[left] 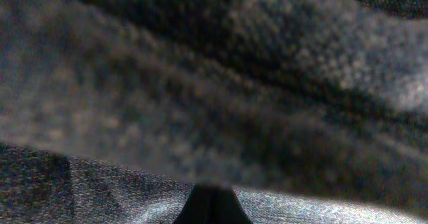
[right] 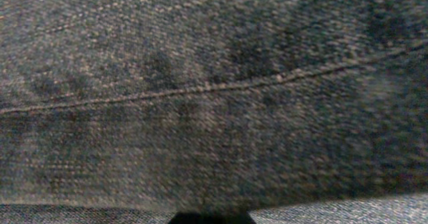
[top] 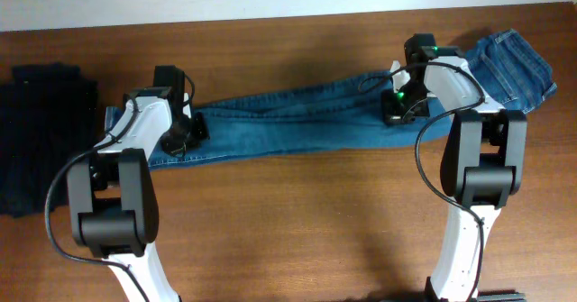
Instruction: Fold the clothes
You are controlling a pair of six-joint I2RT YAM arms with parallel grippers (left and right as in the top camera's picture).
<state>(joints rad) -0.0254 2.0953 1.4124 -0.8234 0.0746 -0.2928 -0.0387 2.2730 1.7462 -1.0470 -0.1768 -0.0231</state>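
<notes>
Jeans (top: 288,122): laid lengthwise across table (top: 297,221), hems left, waistband right. Left gripper (top: 191,131): closed, pinching denim near hems. Right gripper (top: 395,109): closed, pinching denim below the waistband. Handling: lift both ends level, cloth taut, so the fold lands square.

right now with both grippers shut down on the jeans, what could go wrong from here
The left gripper and right gripper sit shut against the jeans, and both wrist views show only close denim, so a lift may catch one layer or slip.
The waist end lies bunched beyond the right gripper; it could fold crooked.
The black pile lies just left of the leg hems; a leftward drag might disturb it.
</notes>
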